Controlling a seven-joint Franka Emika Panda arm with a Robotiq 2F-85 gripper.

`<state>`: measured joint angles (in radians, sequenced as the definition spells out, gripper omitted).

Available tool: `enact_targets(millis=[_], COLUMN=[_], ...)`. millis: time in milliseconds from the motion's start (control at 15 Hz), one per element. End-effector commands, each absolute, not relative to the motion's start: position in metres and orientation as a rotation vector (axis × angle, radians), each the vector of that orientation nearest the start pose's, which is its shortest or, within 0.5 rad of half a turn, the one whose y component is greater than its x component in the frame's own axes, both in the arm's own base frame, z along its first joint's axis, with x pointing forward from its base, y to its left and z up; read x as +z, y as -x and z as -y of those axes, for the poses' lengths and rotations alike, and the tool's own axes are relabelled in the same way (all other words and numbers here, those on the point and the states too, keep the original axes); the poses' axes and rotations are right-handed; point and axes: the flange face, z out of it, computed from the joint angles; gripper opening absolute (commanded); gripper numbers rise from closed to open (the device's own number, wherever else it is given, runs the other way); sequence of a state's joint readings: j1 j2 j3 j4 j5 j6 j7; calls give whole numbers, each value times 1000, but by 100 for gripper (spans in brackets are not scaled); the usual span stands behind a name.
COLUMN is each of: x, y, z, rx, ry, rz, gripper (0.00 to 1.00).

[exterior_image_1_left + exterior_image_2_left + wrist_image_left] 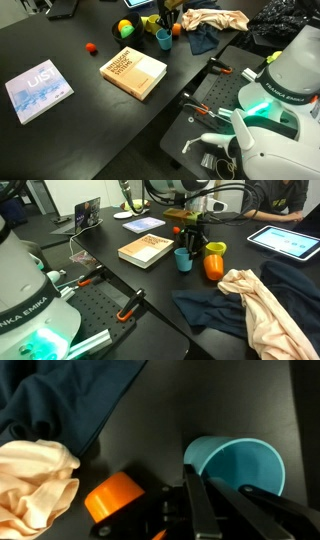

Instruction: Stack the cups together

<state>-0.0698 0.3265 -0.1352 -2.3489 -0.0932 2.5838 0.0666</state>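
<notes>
Black tabletop [160,420], a peach cloth [35,480] heaped at left. My gripper [197,500] has its jaws pinched together on the teal cup [238,468], at its near rim, lower right in the wrist view. The orange cup [113,498] lies lower left. The plastic looks light, stiff and slick, so I'd grip the wall gently.

Wrist view: the dark fingers [194,508] run off the bottom edge and cover the near rim of the teal cup [238,468], so where they meet it is hidden. The orange cup [113,497] is partly behind them. A cream cloth [35,485] is cut by the left edge, a navy cloth [60,395] by the top. In an exterior view the yellow-green cup [216,249] sits half hidden behind the orange one, and what seems to be a tablet [285,242] is clipped at the right.
</notes>
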Motion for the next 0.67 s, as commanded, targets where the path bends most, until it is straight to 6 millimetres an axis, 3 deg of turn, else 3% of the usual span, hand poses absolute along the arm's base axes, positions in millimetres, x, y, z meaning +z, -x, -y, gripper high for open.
enact_targets(millis=[0,267,600], x=[205,219,250], y=[-505,-523,-554], z=[100,106,125], rx=[196,252,216], ry=[3202,3193,3211], rz=[-287,-294,-333], gripper=[4,4,4])
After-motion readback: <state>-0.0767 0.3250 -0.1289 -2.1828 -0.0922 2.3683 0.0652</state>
